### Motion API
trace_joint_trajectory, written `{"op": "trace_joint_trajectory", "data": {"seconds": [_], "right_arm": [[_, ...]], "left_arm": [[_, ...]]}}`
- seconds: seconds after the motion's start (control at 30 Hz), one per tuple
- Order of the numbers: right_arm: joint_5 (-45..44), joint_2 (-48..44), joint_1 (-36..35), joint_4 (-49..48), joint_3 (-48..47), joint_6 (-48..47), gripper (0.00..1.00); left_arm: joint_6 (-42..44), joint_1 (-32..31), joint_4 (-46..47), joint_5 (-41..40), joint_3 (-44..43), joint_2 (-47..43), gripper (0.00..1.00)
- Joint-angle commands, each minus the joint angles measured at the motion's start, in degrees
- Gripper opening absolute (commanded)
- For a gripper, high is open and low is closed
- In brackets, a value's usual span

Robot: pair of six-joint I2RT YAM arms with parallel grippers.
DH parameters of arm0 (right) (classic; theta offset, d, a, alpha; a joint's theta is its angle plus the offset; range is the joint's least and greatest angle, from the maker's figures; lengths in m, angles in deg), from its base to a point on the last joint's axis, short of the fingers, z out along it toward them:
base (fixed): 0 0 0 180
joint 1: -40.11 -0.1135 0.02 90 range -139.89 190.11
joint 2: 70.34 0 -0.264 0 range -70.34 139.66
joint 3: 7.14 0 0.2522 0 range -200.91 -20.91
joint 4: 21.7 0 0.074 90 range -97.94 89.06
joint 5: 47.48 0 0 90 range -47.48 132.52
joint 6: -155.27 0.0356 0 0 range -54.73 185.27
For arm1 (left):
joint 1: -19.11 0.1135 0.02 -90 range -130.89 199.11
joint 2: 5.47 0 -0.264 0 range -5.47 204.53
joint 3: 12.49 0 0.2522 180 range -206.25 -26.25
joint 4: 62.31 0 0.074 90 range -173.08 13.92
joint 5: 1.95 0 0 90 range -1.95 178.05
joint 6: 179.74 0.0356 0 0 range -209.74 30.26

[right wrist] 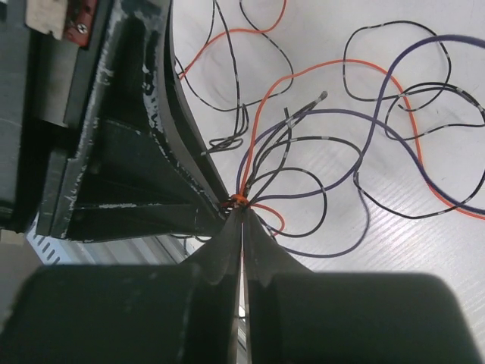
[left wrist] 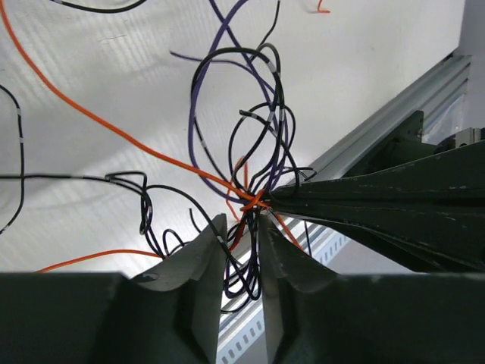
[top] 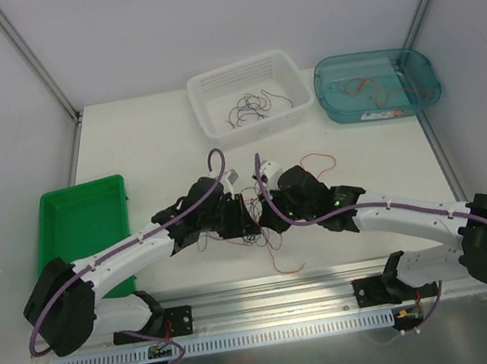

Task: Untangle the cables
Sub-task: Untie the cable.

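Nearest, both black two-finger grippers, left [top: 238, 213] and right [top: 264, 212], meeting fingertip to fingertip mid-table, the right clenched on the tangle of thin orange, black and purple cables [top: 253, 227] at its knot, the left still closing. Open white tabletop [top: 151, 137] ahead, bounded by a green plastic tray [top: 83, 222], white slotted basket [top: 250, 96] and teal tub [top: 377, 84]. Loose loops fanning outward, flat on the surface.

Bright, even overhead light up top, soft shadows only, white tabletop [top: 150, 132] close to washed out. Mild glare on the metal rail [top: 271, 285]. Wrist views sharp on the cables [left wrist: 250, 152], but blurry and dark at the bottom edge, tabletop streaked with bright patches.
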Motion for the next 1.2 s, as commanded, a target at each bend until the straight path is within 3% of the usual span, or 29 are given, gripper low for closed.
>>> {"op": "trace_joint_trajectory", "data": {"seconds": [0.0,0.1,0.13,0.3,0.5,0.7,0.87,1.03,1.17], "right_arm": [[1.27,-2.14,-0.46,-2.87,-1.41,-0.45,0.01],[1.36,-1.88,-0.46,-3.22,-1.23,0.07,0.01],[0.92,-1.96,-0.46,-3.22,-1.06,0.25,0.01],[-4.61,-4.07,-0.46,-0.51,0.52,1.74,0.01],[-17.53,-6.0,1.82,7.15,2.1,8.58,0.01],[-10.27,-9.43,1.13,6.1,2.2,6.94,0.01],[-6.56,-9.44,-2.3,2.77,-1.14,6.66,0.13],[-5.59,-6.01,-4.32,2.75,-4.21,7.19,0.33],[-5.67,-2.67,-6.87,2.41,-5.71,7.54,0.34]], "left_arm": [[-1.64,-0.06,6.54,2.99,2.01,0.87,0.2],[-2.7,-0.15,9.01,2.91,3.33,0.62,0.01],[-3.05,-0.15,9.54,2.04,3.77,0.44,0.0],[-5.69,-0.15,9.98,-3.5,7.19,-4.47,0.0],[-7.36,-0.15,10.16,-10.53,11.06,-12.02,0.0],[-6.39,-0.15,10.25,-10.9,12.03,-13.63,0.0],[-6.57,-0.15,10.25,-9.05,10.28,-9.5,0.0],[-6.22,-0.15,9.98,-8.43,9.14,-8.7,0.0],[-5.87,-0.24,9.28,-8.43,8.52,-9.32,0.0]]}}
